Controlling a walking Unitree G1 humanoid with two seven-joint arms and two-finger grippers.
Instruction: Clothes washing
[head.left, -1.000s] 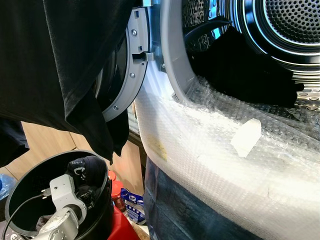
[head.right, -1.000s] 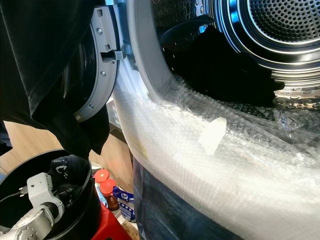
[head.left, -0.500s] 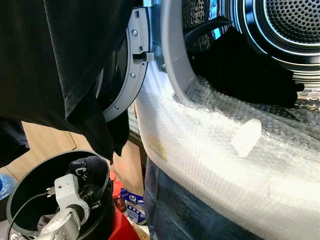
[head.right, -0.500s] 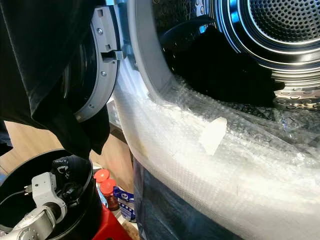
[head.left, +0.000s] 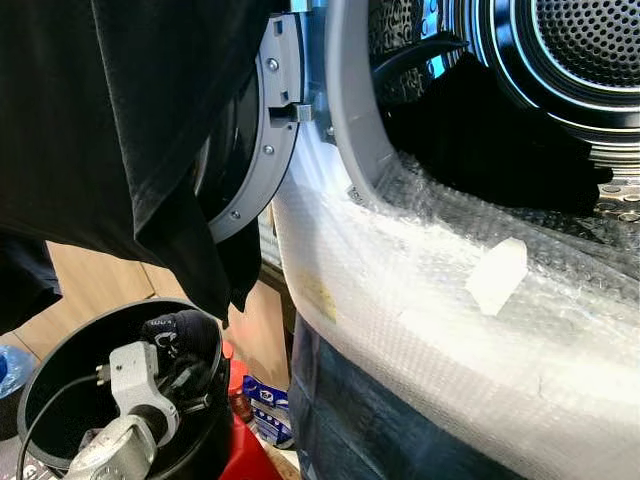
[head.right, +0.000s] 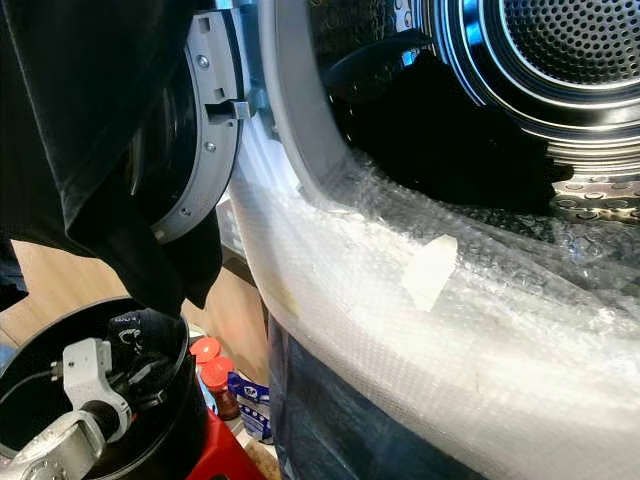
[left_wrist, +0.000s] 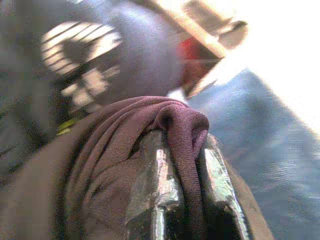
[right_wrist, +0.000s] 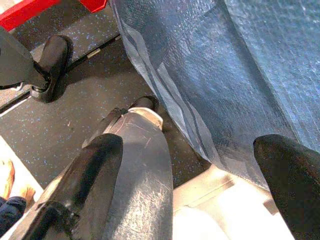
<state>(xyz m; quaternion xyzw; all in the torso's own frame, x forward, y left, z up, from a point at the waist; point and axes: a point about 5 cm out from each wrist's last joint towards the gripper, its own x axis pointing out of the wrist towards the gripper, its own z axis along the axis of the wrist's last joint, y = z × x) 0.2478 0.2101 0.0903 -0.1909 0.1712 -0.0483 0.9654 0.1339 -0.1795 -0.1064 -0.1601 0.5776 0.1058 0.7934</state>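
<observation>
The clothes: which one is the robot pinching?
The purplish-brown garment in the black bucket; the left gripper pinches its fold. The black garment just hangs over the washer door.

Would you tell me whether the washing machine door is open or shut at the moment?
Open. The washing machine door is swung aside to the left, and the drum is exposed, with dark clothing lying inside.

My left gripper (left_wrist: 185, 165) is down inside the round black laundry bucket (head.left: 50, 370), its fingers (left_wrist: 155, 175) pinched on a fold of dull maroon cloth (left_wrist: 125, 150) that bunches up over them. Beside it in the bucket lies a dark garment with white print (head.left: 170, 330). A black shirt (head.left: 120, 130) hangs over the open washer door (head.left: 262, 150). More dark clothing (head.left: 480, 140) sits inside the shiny perforated drum (head.left: 580, 50).
</observation>
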